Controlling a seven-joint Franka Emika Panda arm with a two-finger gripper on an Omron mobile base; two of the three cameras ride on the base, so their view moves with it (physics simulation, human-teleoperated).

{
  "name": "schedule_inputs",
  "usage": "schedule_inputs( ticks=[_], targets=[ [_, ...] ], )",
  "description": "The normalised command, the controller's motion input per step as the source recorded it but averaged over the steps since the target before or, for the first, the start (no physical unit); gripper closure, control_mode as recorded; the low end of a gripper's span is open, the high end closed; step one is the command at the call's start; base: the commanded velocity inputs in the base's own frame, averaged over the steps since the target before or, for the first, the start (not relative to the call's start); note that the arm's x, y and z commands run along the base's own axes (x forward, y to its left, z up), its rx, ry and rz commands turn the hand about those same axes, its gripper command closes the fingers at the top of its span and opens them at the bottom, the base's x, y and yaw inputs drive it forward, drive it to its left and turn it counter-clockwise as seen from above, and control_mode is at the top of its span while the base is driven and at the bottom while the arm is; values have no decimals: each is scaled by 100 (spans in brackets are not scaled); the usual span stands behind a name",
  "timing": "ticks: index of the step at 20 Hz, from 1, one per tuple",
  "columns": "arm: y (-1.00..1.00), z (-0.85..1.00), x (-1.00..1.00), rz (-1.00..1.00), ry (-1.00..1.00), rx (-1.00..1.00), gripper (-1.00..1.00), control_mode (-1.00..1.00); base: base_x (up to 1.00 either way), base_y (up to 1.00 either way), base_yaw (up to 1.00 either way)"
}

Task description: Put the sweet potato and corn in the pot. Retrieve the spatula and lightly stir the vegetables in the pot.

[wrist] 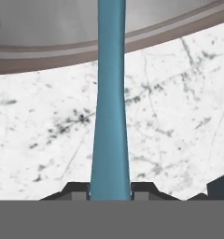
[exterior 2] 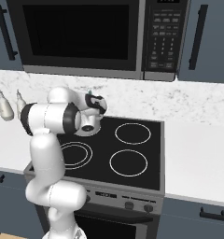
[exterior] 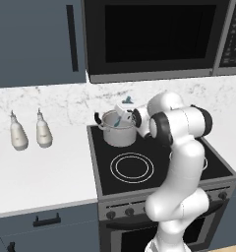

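- In the hand view, the gripper is being seen clamped narrowly on the handle of the spatula; the two dark fingertips are pressing it from either side.
- The spatula's blue handle is running straight away from the fingers, toward the grey rim of the pot.
- In the left base view, the cooktop is being carried by the range at the front edge of the counter; the near-left burner ring is lying bare.
- The pot is standing on the far-left burner, close to the cooktop's back-left corner, with one black handle pointing left.
- The spatula's blade end is being held down inside the pot, near its middle, while the gripper is being kept above the pot's far-right rim.
- The sweet potato and the corn cannot be made out; the pot's contents are too small to tell.
- Two pale bottles are standing on the left counter near the backsplash, well apart from the pot.
- A microwave is hanging above the range.
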Motion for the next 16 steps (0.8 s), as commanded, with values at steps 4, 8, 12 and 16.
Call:
schedule_inputs(
  ticks=[4, 8, 12, 16],
  targets=[
    [0, -1, -48, 0, 9, 0, 100, -100, 0, 0, 0],
    [-4, 8, -33, 0, 7, 0, 100, -100, 0, 0, 0],
    [-3, 5, -2, 0, 11, 0, 100, -100, 0, 0, 0],
    [0, -16, 0, 0, 6, 0, 100, -100, 0, 0, 0]
  ],
)
